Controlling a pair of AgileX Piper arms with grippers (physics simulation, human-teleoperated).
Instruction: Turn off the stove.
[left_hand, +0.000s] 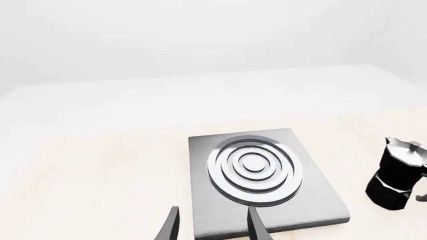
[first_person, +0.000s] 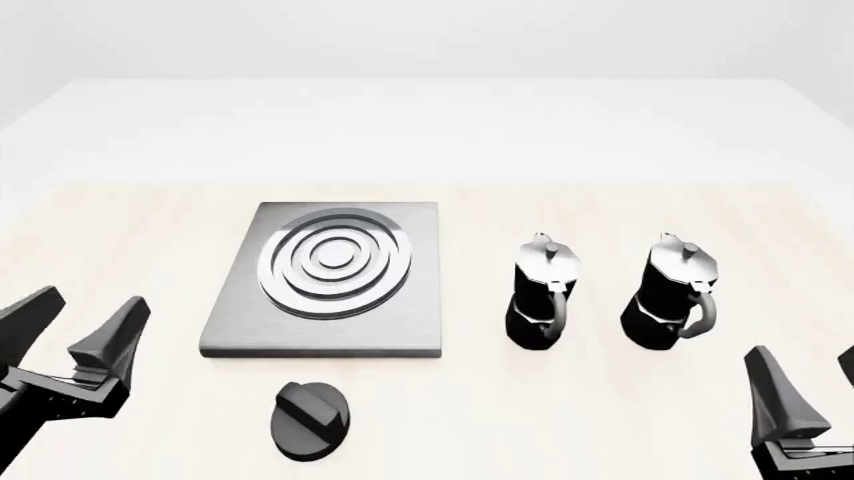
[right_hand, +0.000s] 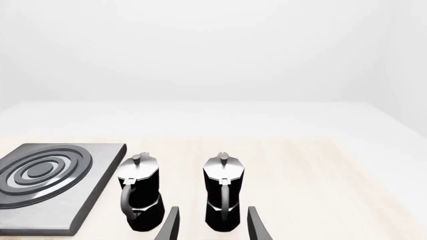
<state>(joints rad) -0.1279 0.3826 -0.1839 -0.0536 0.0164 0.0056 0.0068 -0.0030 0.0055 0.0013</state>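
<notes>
stove (first_person: 327, 285) | left tool (first_person: 83, 325) spread, raised | right tool (first_person: 805, 385) spread

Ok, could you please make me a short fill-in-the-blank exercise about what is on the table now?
1. The number of moka pots standing to the right of the stove is ____.
2. The round black knob lies on the table, nearer to the ____ gripper.
3. The burner rings carry ____ pots.
4. The jaws of the right gripper are ____.

Missing words: two; left; no; open
</notes>
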